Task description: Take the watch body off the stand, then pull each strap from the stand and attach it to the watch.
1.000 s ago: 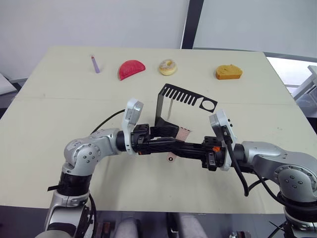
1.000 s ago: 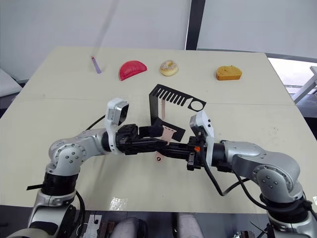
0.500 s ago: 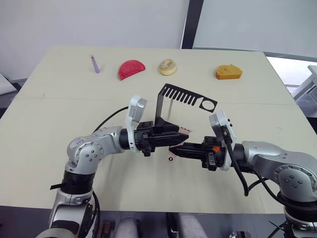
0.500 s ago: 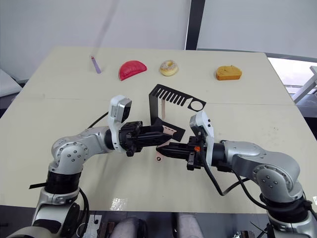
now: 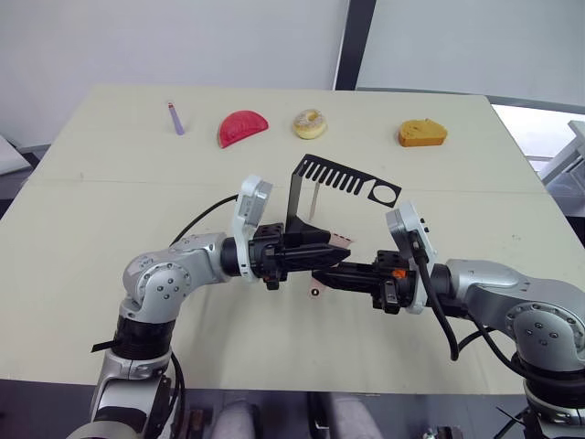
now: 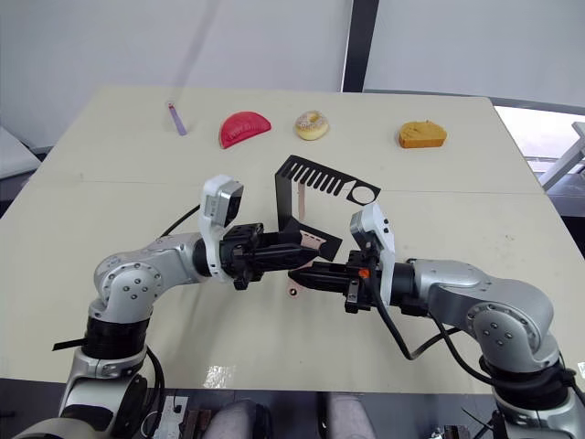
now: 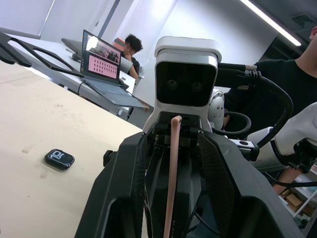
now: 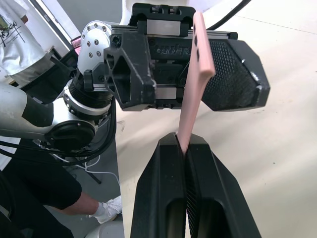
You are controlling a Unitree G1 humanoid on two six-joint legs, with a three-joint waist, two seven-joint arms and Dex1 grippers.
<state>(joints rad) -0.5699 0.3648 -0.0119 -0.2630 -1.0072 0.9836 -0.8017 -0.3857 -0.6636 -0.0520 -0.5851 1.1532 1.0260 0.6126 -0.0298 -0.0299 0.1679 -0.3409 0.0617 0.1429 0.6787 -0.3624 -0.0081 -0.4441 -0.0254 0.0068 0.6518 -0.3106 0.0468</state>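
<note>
Far left on our pale beige table lies a thin purple stick, then a red half-round piece, a glazed doughnut-shaped piece and an orange-brown chunk along the far edge, all well apart from our work and in nobody's way.

Our left gripper reaches in over the flat base of the thin black bent sheet-metal stand, fingers spread, as the right wrist view shows. We judge it is open so as to take or steady the narrow pale pink-beige strap that rises between its pads.

Just below the two grippers, the small black rounded-square watch body lies flat on the table, already off the stand and free of both grippers.

Our right gripper has its fingers pressed together, pinching the strap's lower end, so the strip stands out stiffly toward the left gripper. We take this for a hand-over or a regrip before the strap goes to the watch.

One more pink strap hangs from the stand's comb-slotted arm. The stand's upright sits close behind the left gripper and could be knocked. Beyond the table, a person sits at a laptop.
</note>
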